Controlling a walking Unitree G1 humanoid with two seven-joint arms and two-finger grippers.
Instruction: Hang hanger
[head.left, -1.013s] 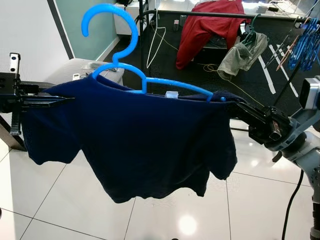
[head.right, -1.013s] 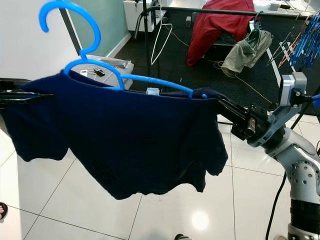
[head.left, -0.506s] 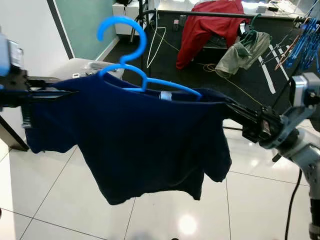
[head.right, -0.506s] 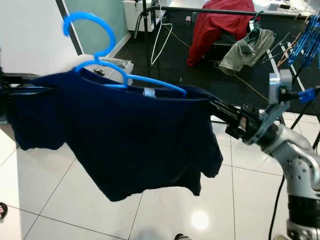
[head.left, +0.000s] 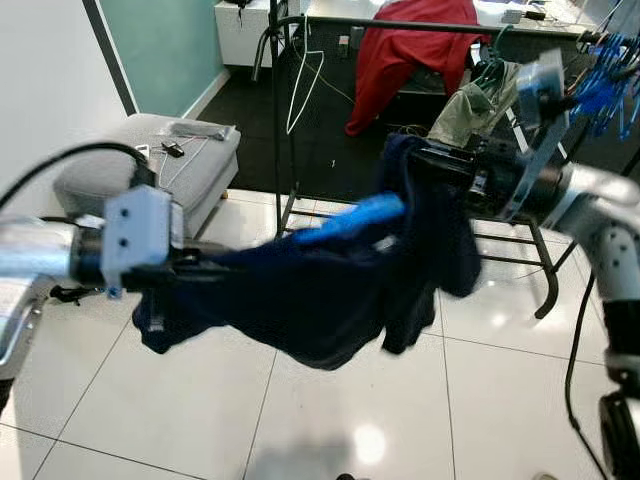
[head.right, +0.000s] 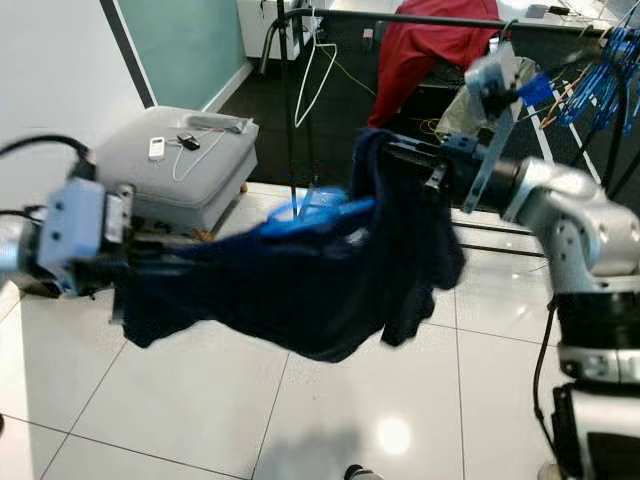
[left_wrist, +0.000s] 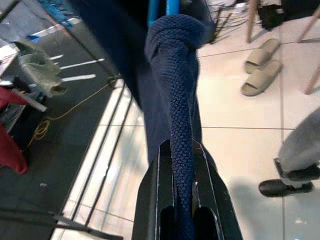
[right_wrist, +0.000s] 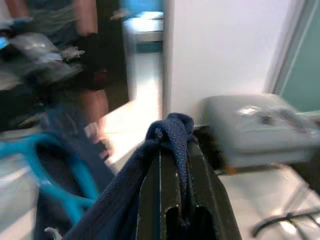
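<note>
A navy shirt (head.left: 330, 300) on a bright blue hanger (head.left: 352, 216) hangs bunched and twisted between my two grippers, motion-blurred. The hanger lies tipped nearly flat inside the cloth, its hook hidden. My left gripper (head.left: 205, 275) is low on the left, shut on one shoulder of the shirt; the left wrist view has the knit fabric (left_wrist: 177, 90) pinched between the black fingers (left_wrist: 159, 165). My right gripper (head.left: 425, 160) is higher on the right, shut on the other shoulder (right_wrist: 172, 130). Behind stands a black clothes rail (head.left: 400, 24).
Behind the rail lies a red garment; on the rail hang an olive one (head.left: 470, 100) and a white hanger (head.left: 300, 85). Blue hangers (head.left: 605, 80) cluster far right. A grey ottoman (head.left: 160, 160) stands left. A person's leg (left_wrist: 300, 155) and sandals (left_wrist: 262, 67) are on the tiled floor.
The shirt was spread wide with the hanger upright. Now the right gripper has risen and swung inward, the left has dropped, the hanger has tipped over and the shirt sags bunched.
</note>
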